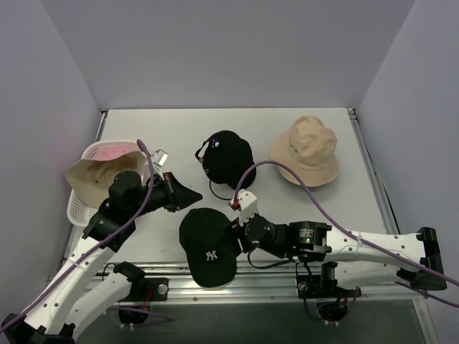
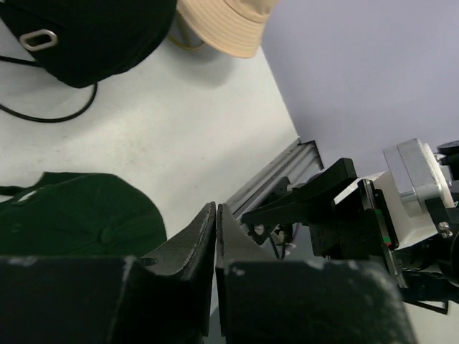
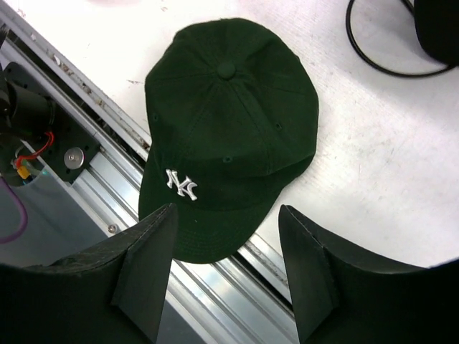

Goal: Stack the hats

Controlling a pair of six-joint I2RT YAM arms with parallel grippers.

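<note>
Two robot arms work over a white table (image 1: 165, 129) strewn with hats. The dark green fabric baseball cap (image 1: 208, 247) with white embroidered letters on its front lies crown up at the near edge, its brim jutting out over the grooved aluminium rail (image 1: 280, 276) that runs along the table's front. The right gripper (image 3: 228, 215) hangs well above the table beside the cap's crown with its two black fingers (image 3: 147, 265) spread wide apart and nothing between them; in the overhead view it sits at the cap's right side. The left gripper (image 1: 192, 195) hovers over bare table just left of centre, its fingers (image 2: 193, 244) pressed together along their length and holding nothing, with the green cap below and to its side. Farther back, a black fabric cap (image 1: 226, 156) with a metal strap buckle rests near the middle of the table, a thin black cord (image 2: 46, 120) looping on the surface beside it. A beige fabric bucket hat (image 1: 307, 150) sits brim down to the right of the black cap, apart from it, toward the far right corner. At the left edge, a white perforated plastic basket (image 1: 75, 209) holds a second beige fabric hat (image 1: 97, 175), which sprawls across its top, and a pink fabric hat (image 1: 109, 152) shows behind it at the basket's far rim. The green cap, the black cap and the right-hand bucket hat each lie separately, none resting on another.
</note>
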